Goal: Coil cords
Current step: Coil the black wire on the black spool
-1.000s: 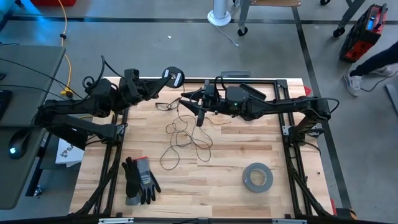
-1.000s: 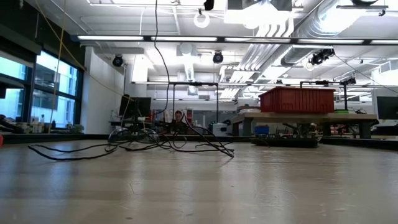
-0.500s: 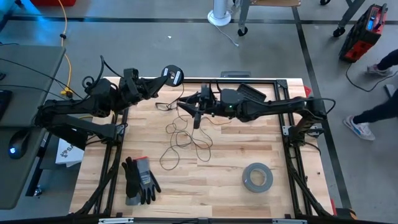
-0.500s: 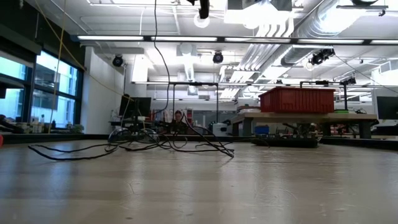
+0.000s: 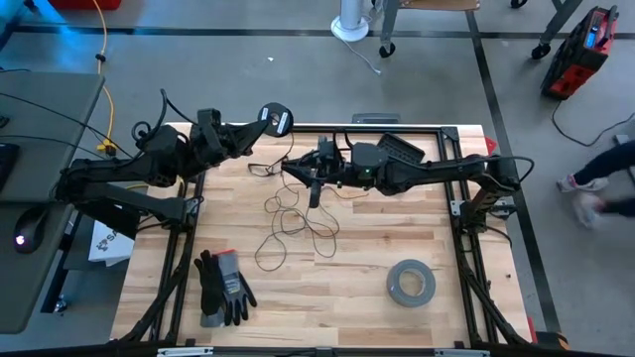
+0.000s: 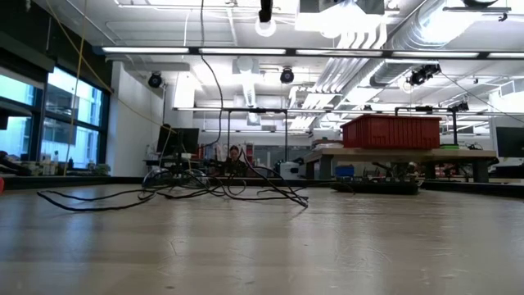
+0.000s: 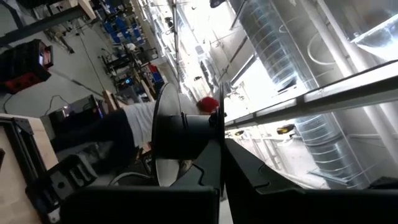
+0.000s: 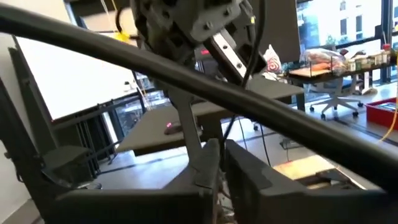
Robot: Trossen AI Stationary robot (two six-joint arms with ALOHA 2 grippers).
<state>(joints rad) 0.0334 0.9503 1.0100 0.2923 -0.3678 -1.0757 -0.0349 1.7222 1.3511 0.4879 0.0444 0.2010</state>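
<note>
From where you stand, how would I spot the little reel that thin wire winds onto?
Start at the wooden table and follow its far edge toward the left corner. There the left pincer holds a small round black spool up over the edge. Unlike the grey tape roll, which lies flat, it is smaller and black.

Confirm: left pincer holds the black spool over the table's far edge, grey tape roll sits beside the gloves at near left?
Not quite. The high view shows the grey tape roll at near right, apart from the gloves. The left pincer does hold the black spool there.
</note>
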